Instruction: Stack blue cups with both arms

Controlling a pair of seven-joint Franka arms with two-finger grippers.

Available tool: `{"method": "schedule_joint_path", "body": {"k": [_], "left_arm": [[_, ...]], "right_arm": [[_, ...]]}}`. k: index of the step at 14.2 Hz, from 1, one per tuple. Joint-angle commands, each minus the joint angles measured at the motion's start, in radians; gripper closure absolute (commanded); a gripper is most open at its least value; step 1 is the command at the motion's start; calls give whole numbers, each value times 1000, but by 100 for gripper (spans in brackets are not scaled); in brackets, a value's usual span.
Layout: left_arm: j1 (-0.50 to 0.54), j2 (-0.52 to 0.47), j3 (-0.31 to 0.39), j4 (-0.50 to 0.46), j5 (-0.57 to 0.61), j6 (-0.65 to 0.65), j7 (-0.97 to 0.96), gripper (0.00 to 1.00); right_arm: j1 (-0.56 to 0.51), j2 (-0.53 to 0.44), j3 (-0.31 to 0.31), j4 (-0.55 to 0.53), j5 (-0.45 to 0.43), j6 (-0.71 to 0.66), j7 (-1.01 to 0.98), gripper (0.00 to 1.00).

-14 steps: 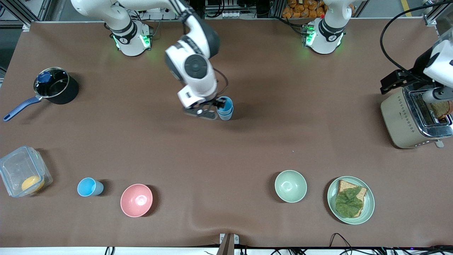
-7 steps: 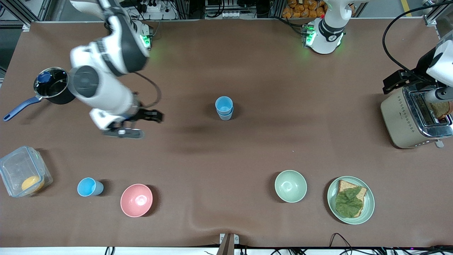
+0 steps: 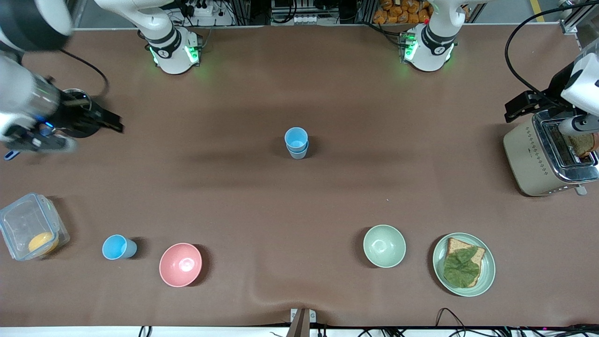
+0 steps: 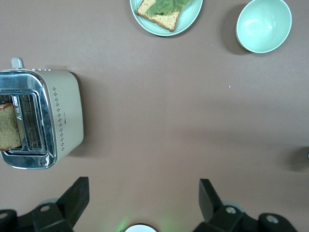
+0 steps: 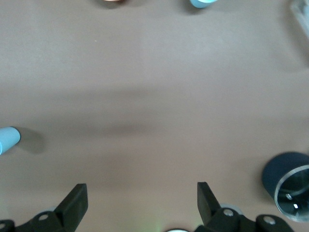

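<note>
On the table [image 3: 327, 196], your right pincer [image 5: 140, 203], fingers spread and empty, hangs over the saucepan [image 3: 75, 114]; your left pincer [image 4: 142, 205], likewise spread, waits over the toaster [image 3: 538, 159]. Well apart from both, two blue cups [image 3: 296, 142] stand nested: a third is still to be stacked.

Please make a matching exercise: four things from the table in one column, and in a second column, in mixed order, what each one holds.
Things:
1. toaster
2. green plate
3. clear plastic box
4. lower blue cup

Holds:
A. an orange piece of food
B. another blue cup, nested in it
C. a slice of bread standing in a slot
D. a slice of bread with a green leaf on top

Right pairs: 1-C, 2-D, 3-A, 4-B
</note>
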Motion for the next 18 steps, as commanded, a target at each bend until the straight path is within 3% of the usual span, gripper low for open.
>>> {"method": "schedule_joint_path", "body": {"k": [1, 18], "left_arm": [[-13, -18, 7, 0, 3, -23, -4, 0], [-10, -40, -13, 1, -2, -50, -82, 0]], "right_arm": [[-101, -35, 83, -1, -23, -31, -4, 0], [-123, 3, 86, 86, -46, -65, -38, 0]]}}
